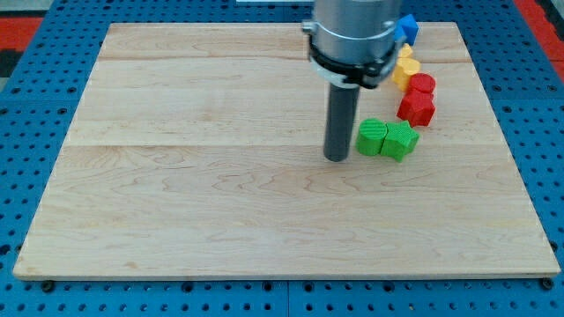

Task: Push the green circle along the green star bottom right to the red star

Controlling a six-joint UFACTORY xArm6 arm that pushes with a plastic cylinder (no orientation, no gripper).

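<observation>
My tip (336, 158) rests on the wooden board (220, 194), just left of the green circle (371, 137), with a small gap between them. The green star (400, 142) touches the circle's right side. The red star (416, 109) sits just above and right of the green star, close to it. A second red block (424, 84), rounded in shape, lies directly above the red star.
Yellow blocks (404, 70) sit above and left of the red blocks, partly behind the arm's grey body (352, 35). A blue block (406, 28) lies near the board's top edge. All blocks cluster at the view's upper right.
</observation>
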